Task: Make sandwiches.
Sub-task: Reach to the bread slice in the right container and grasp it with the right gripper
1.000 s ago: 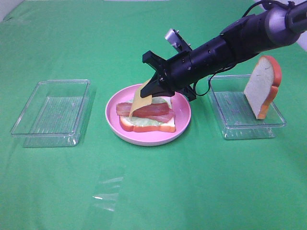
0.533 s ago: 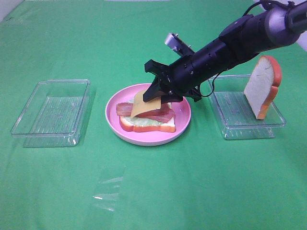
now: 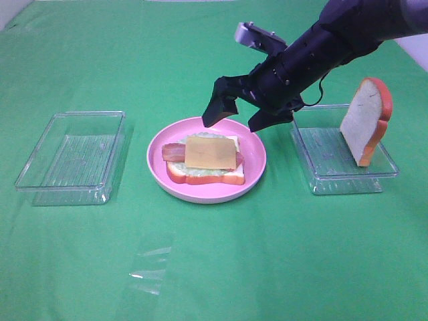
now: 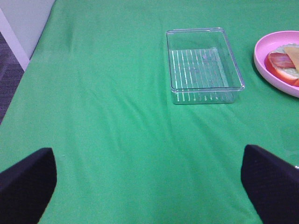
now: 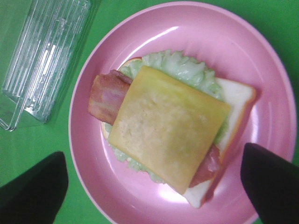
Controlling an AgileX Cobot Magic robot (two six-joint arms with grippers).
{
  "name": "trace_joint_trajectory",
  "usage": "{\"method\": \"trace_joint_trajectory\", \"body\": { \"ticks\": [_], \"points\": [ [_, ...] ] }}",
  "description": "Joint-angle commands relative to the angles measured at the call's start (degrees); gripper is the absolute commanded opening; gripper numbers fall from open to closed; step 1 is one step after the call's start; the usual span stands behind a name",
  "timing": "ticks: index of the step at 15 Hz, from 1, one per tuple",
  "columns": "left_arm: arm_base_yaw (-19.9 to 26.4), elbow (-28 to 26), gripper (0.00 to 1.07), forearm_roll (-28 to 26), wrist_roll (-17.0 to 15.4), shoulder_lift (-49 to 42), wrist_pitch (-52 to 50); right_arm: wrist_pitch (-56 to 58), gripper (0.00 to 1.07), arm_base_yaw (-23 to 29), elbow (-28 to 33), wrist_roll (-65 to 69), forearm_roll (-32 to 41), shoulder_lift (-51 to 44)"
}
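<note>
Sandwiches [image 3: 205, 162] are being built on a round pink plate [image 3: 254, 175] sitting near the middle of a desk [image 3: 214, 267] covered in green cloth; only one stack is showing so far, made of a white bread slice with an orange-brown crust at the bottom, pale green lettuce [image 5: 184, 65] on that, reddish bacon strips [image 5: 106, 95] poking out at either end, and a yellow cheese slice [image 5: 168, 126] lying flat on top, turned slightly askew to the bread. The right end effector [image 3: 232, 115] is hovering just above the far side of the plate with its jaws spread wide and gripping nothing, and the wrist view is looking straight down at the cheese between the two dark fingertips [image 5: 35, 191]. A second bread slice [image 3: 366, 120] is leaning upright against the far wall of a clear tray [image 3: 321, 180] to the right of the plate, probably propped that way so its edge is easy to pinch; it looks like the lid the stack is lacking, so the job seems well along but not done. Another clear tray [image 3: 70, 157], holding nothing, is sitting to the left of the plate. The left end effector [image 4: 149, 186] is waiting well apart from the plate, high over bare cloth, with its jaws also wide apart and nothing between them
</note>
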Motion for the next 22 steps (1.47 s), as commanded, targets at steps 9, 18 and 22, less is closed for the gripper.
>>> {"method": "trace_joint_trajectory", "body": {
  "ticks": [9,18,22],
  "points": [
    [-0.06,-0.06,1.00,0.00,0.06,-1.15,-0.57,17.93,0.97,-3.38,-9.00,23.26,-35.35,-12.95],
    [-0.06,-0.06,1.00,0.00,0.06,-1.15,-0.57,26.36,0.97,-19.42,-18.22,25.78,-37.07,-6.25],
    [-0.06,-0.06,1.00,0.00,0.06,-1.15,-0.57,28.36,0.96,-20.00,-21.89,25.73,-37.70,0.40]
  ]
}}
